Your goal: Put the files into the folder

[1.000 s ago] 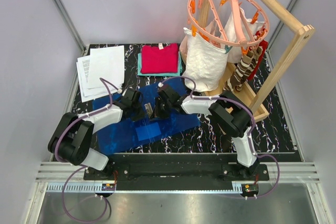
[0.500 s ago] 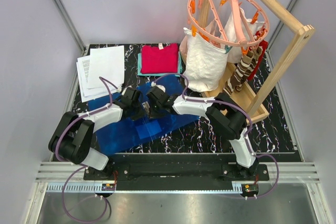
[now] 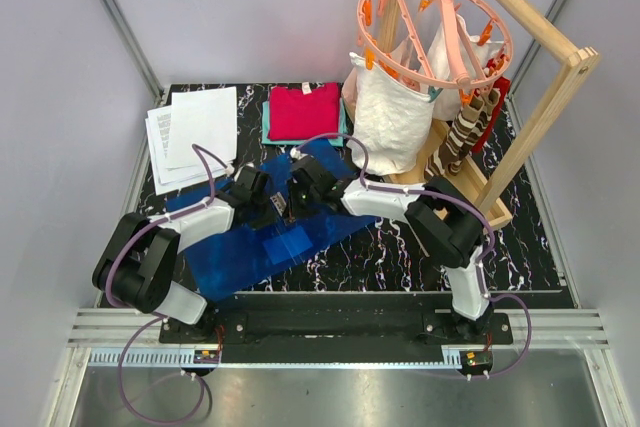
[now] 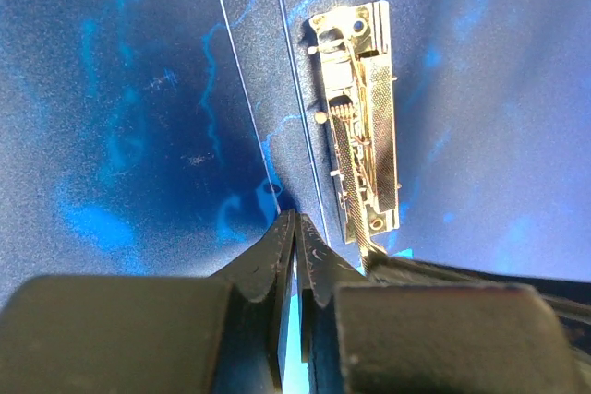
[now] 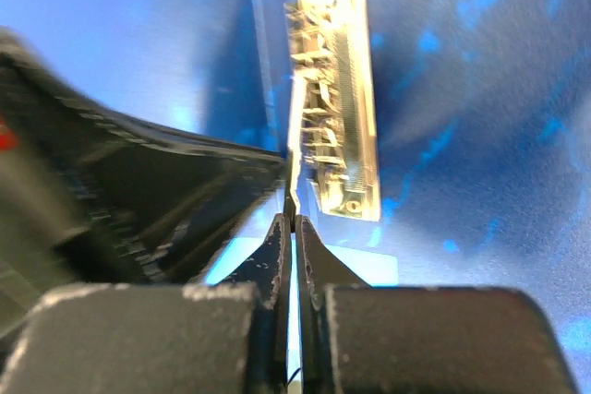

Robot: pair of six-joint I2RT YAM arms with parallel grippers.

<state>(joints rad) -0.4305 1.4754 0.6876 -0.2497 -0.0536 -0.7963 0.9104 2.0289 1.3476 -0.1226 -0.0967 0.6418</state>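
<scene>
The blue folder (image 3: 230,247) lies open on the black marble table, its metal spine clip (image 4: 360,126) facing up. The files (image 3: 195,127), white printed sheets, lie stacked at the back left, apart from the folder. My left gripper (image 3: 268,209) is shut, its tips (image 4: 295,223) pressed on the folder's spine crease just left of the clip. My right gripper (image 3: 291,203) comes from the right and meets it over the spine. Its fingers (image 5: 295,220) are shut on the thin lever at the near end of the clip (image 5: 337,108).
Folded red and teal clothes (image 3: 303,112) lie behind the folder. A white cloth bag (image 3: 388,117) hangs from a pink peg hanger (image 3: 435,27) on a wooden rack (image 3: 540,107) at the back right. Grey walls enclose the table.
My right gripper has risen a little at the spine clip, close to the left gripper. The folder's right cover has swung toward the back. The left gripper has barely moved.
</scene>
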